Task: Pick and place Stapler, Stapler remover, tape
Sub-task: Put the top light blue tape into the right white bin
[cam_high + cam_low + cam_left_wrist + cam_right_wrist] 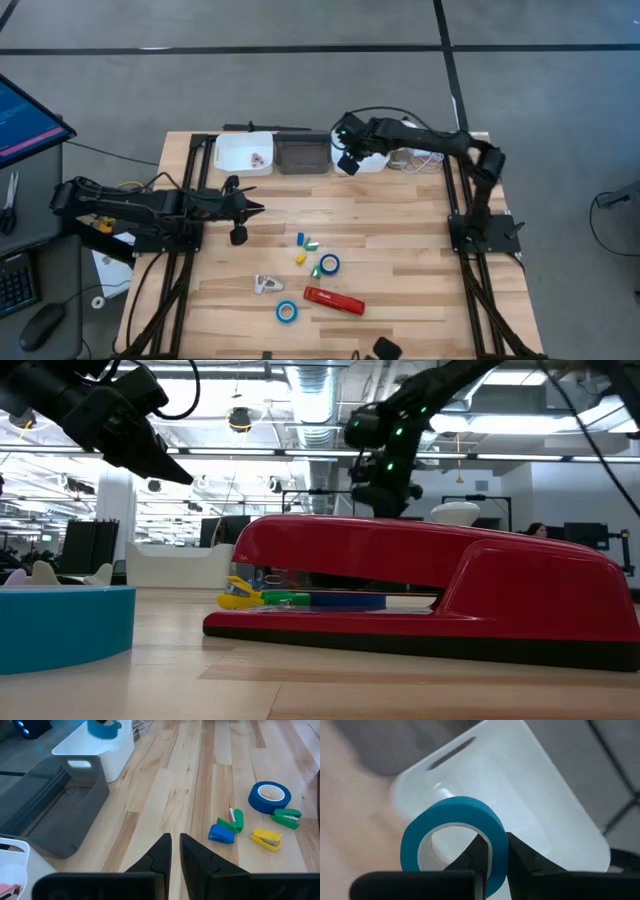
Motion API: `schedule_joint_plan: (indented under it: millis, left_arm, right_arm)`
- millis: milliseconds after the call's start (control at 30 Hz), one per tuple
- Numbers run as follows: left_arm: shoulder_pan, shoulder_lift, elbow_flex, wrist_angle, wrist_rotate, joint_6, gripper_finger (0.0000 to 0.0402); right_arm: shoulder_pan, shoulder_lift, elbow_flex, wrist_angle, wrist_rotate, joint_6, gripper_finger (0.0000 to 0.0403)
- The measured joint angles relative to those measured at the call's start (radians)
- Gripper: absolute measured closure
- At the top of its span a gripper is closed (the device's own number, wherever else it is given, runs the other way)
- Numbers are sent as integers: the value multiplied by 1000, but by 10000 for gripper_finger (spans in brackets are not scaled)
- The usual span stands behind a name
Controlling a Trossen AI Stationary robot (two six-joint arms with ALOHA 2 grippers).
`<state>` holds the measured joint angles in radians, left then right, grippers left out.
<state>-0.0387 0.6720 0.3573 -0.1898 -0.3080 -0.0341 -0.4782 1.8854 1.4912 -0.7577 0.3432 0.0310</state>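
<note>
over the back of the worktop (400,260), the right gripper (492,851) pinches a roll of blue tape (454,836) by its wall, one finger inside the ring and one outside, and holds it above the white bin (530,795) at the right end of the row of containers. the roll has not yet been let go, so this placement counts as under way rather than done.

the left gripper (243,208) hovers near the left-middle of the worktop with its fingers drawn almost together and nothing between them.

much of the job appears to be left. the red stapler (334,300) lies flat near the front edge, with a second tape roll (329,265) just behind it and a third tape roll (287,311) to its left. a small pale tool (266,285), probably the staple remover, rests beside that third roll. a scatter of little coloured pieces (304,248) lies in the middle of the board. the left white bin (243,154) holds a few small objects too small to identify, and the dark grey tray (302,156) between the two bins looks empty from above.

judged from this, one tape roll is close to delivery, while the stapler, the remover and two rolls wait to be picked.
</note>
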Motion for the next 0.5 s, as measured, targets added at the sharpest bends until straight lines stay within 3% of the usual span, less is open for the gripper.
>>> schedule_joint_plan:
  millis: [100,500]
  left_arm:
    - [0,0,0,2,0,0,372]
    - [0,0,0,5,1,2,372]
  right_arm:
    - [-1,62,54,7,71,-33,374]
    - [-9,212,181,-1,103,-84,374]
